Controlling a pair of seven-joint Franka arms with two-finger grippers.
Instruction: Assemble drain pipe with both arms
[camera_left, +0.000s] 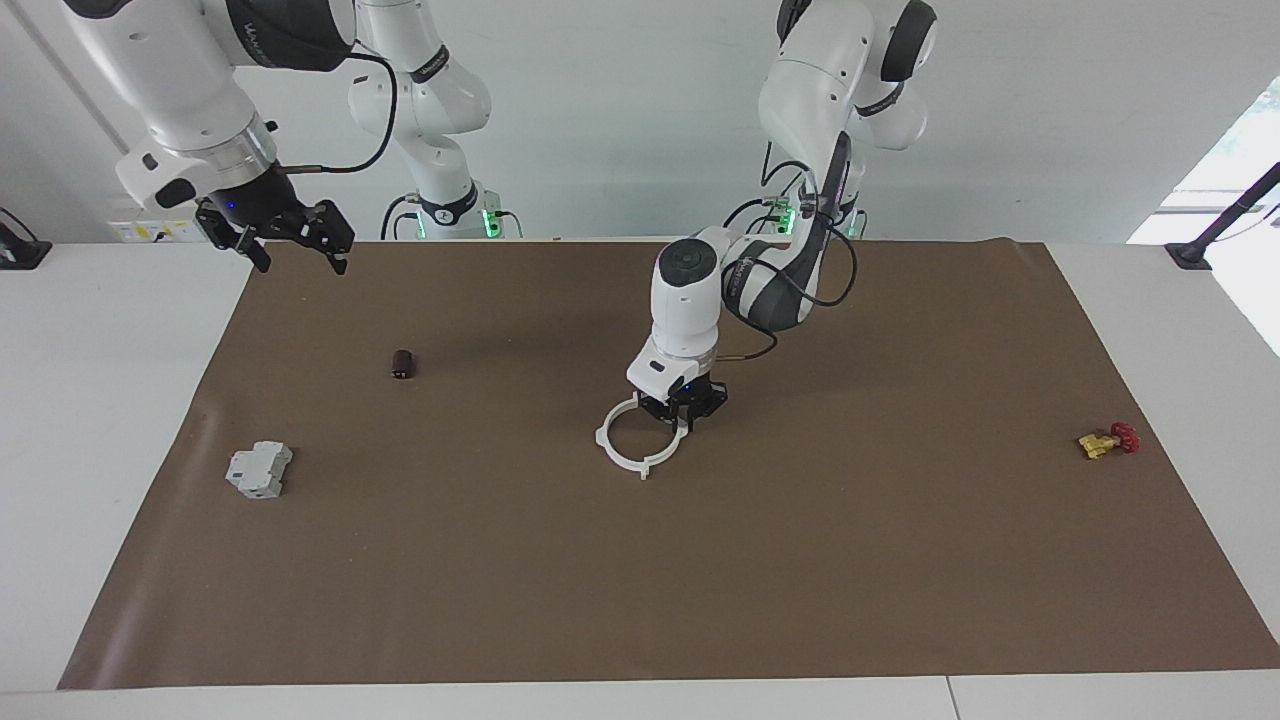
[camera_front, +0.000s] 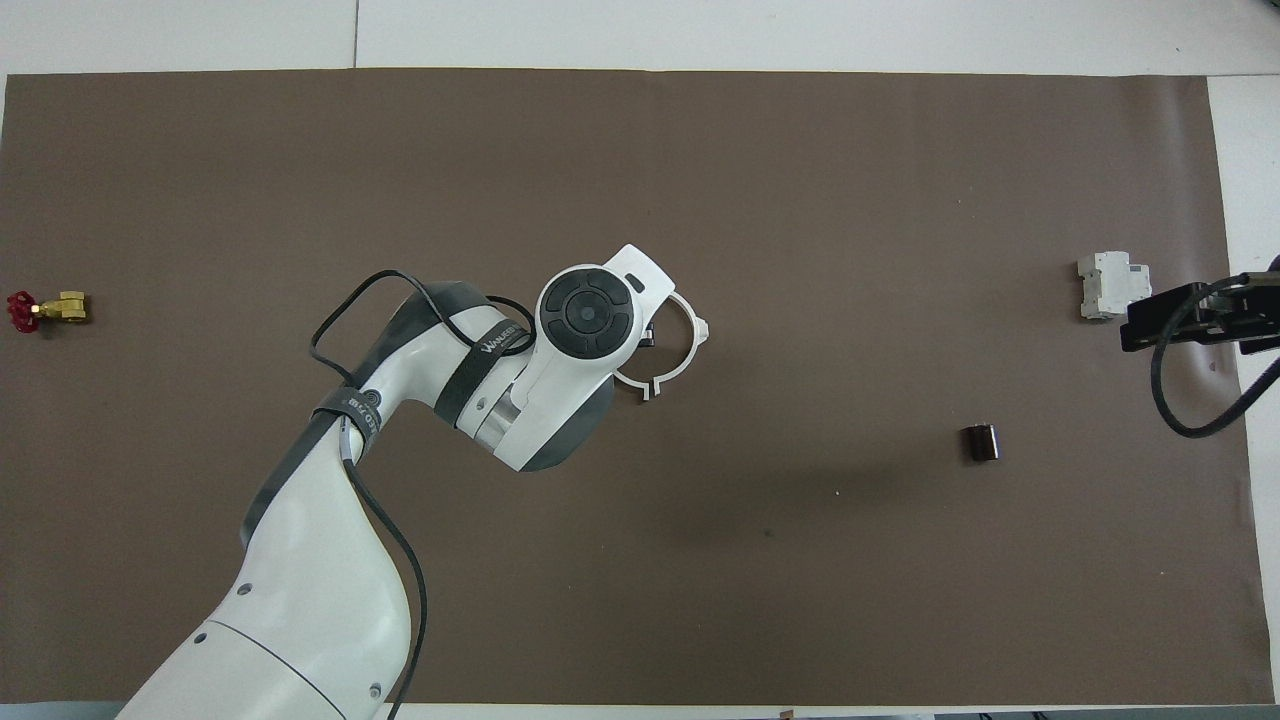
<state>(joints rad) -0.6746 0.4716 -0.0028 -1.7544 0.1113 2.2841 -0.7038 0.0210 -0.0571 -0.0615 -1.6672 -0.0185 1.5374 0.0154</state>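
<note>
While the right tool (camera_left: 290, 240) waits raised and open, the left tool (camera_left: 685, 412) grips the drain pipe (camera_left: 640, 440).

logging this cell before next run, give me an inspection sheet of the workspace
surface: brown paper mat on white table, flat
job's things: drain pipe, white ring mid-mat
clutter: grey breaker box and small dark cylinder toward the right arm's end; brass valve with red handle toward the left arm's end
end effectors: left end effector down at the ring's rim; right end effector open, raised over the mat's edge, waiting
cables: black cable looped on each arm
surroundings: white wall, bright area off to one side
</note>
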